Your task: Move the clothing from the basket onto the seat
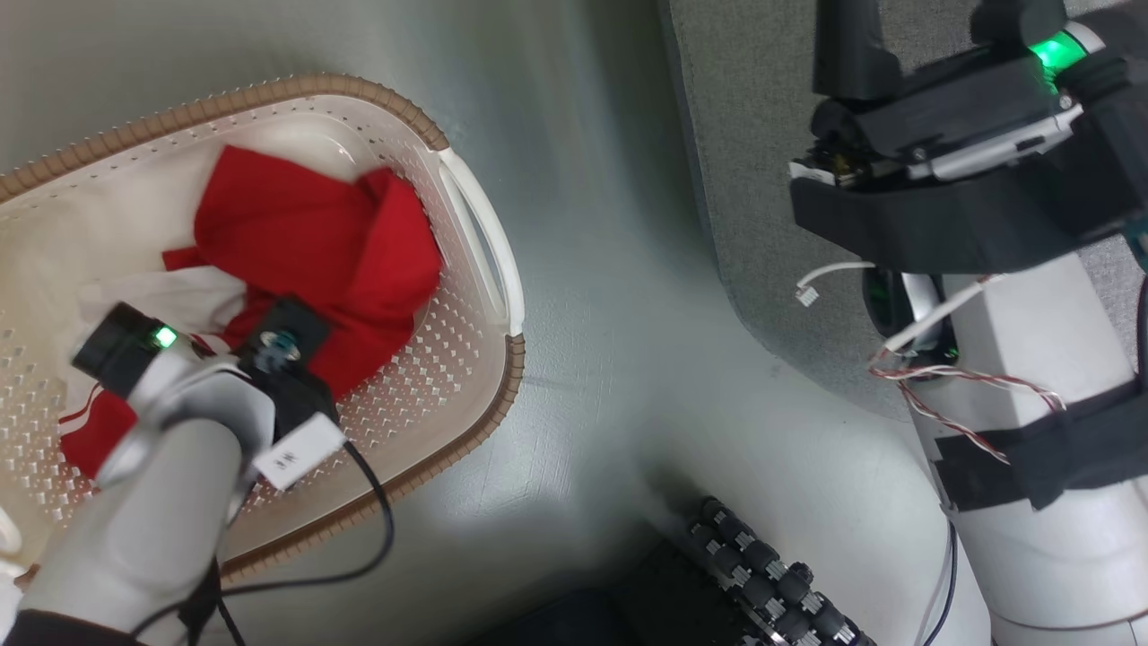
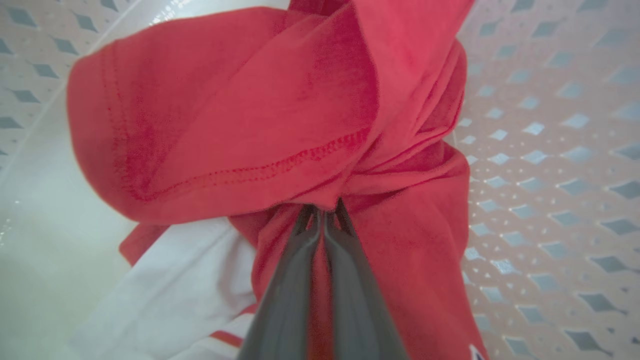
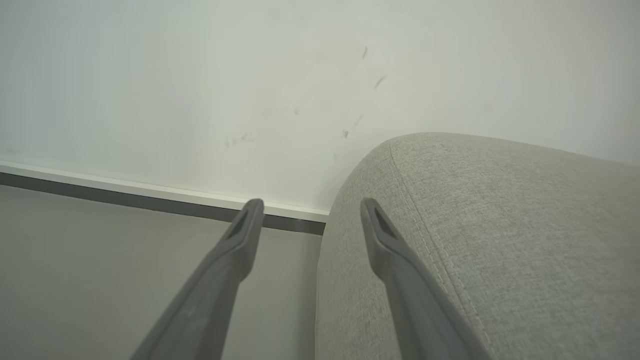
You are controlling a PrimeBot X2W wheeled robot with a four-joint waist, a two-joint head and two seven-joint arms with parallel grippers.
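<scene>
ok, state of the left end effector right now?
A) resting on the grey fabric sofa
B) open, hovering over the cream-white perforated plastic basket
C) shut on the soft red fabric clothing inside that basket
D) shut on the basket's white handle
C: in the left wrist view the left end effector has its dark fingers pinched together on a fold of the soft bright red fabric clothing, with the cream-white perforated plastic basket wall behind.

We found the clothing (image 1: 314,242) in the basket (image 1: 305,87), which sat on the floor (image 1: 592,287) to our left; the seat (image 1: 744,152) stood well apart on our right, with the wall (image 3: 200,75) behind it.
</scene>
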